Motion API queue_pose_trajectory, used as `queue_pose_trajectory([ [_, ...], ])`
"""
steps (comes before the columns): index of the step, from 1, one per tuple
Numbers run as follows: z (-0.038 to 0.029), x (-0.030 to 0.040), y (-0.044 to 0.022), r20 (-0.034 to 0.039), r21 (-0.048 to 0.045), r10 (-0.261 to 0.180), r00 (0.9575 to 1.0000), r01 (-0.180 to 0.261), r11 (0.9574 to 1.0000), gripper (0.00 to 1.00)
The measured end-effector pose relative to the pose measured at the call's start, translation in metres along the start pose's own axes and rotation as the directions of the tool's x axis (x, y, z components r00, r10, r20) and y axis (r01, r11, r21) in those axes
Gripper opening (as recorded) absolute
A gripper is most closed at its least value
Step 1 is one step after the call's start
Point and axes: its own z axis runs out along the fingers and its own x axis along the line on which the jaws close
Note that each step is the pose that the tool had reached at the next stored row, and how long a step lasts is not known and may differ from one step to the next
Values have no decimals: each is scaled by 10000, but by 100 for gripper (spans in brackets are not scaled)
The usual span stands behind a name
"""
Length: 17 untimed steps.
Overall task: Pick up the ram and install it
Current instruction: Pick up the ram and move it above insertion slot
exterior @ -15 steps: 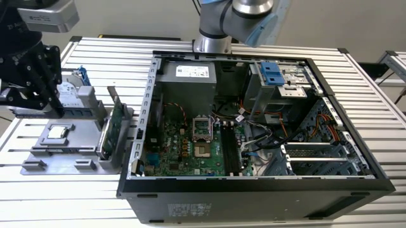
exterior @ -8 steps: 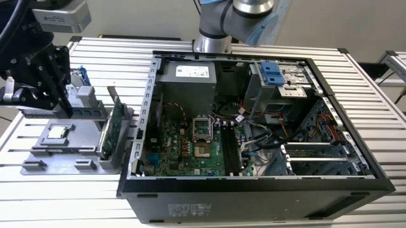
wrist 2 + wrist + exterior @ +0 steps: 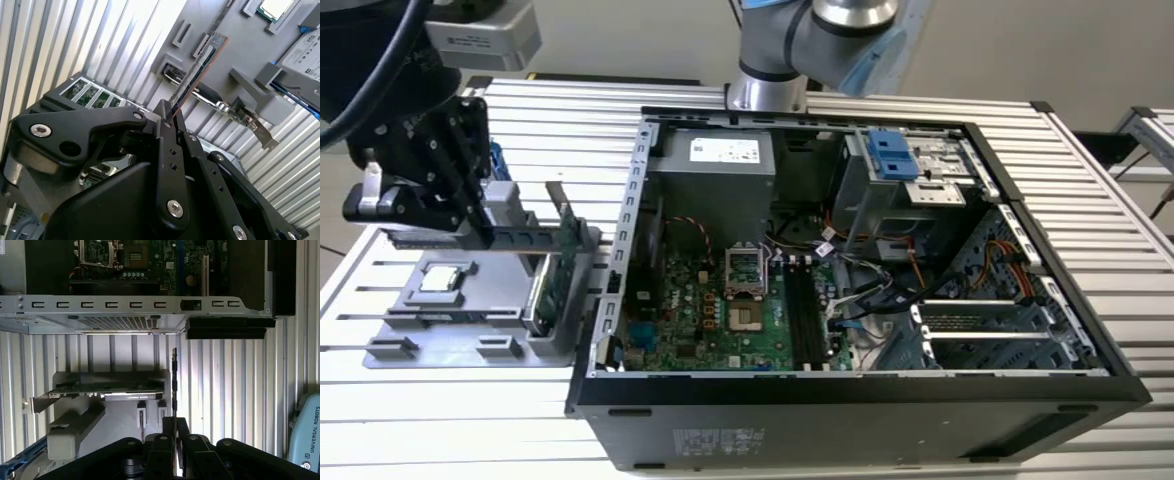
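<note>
My gripper (image 3: 478,228) hangs over the grey parts tray (image 3: 400,345) at the exterior view's left, outside the open computer case (image 3: 854,395). It is shut on the ram (image 3: 514,242), a thin stick held around its middle. In both wrist views the ram (image 3: 197,70) (image 3: 174,380) shows edge-on, sticking out from between the closed fingertips (image 3: 165,117) above the tray. The motherboard (image 3: 720,320) lies in the case with its black slots (image 3: 807,320) beside the processor socket.
A green card (image 3: 564,270) (image 3: 105,389) stands upright in the tray near the case wall. A processor chip (image 3: 440,278) and a silver drive with blue bracket (image 3: 305,55) also rest on the tray. The case's metal rim (image 3: 125,305) lies between tray and motherboard.
</note>
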Motion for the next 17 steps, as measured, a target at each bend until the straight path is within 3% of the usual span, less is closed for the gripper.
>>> queue_pose_trajectory([
  [17,11,13,376,8,22,-2,10000,1,10000,0],
])
